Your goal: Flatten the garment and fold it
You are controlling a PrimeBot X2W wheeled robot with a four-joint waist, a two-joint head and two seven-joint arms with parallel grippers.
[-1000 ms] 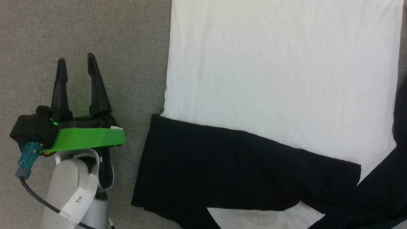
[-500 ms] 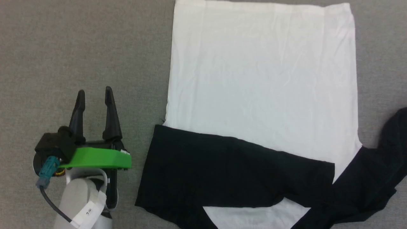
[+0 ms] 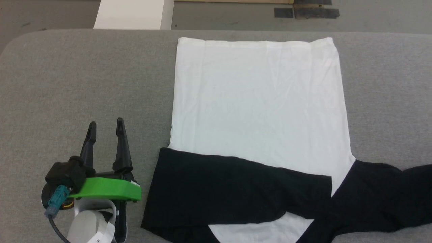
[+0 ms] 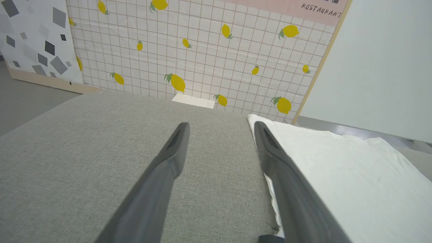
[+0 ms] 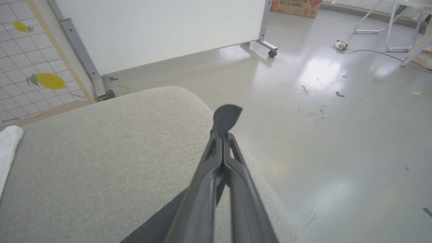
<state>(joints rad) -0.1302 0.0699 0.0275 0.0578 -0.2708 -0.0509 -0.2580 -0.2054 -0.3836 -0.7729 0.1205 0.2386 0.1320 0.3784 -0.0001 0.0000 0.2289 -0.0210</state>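
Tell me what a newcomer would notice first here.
The garment dominates: its white body lies flat on the grey padded surface, one black sleeve folded across its near end. The left hand hangs open beside it at lower left; the right hand is shut on the other sleeve near the surface's corner.

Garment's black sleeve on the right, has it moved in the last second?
Yes. The sleeve rose alongside the white body's right edge before; now it lies stretched outward to the right, below that edge's lower corner. The right pincer is shut on its end.
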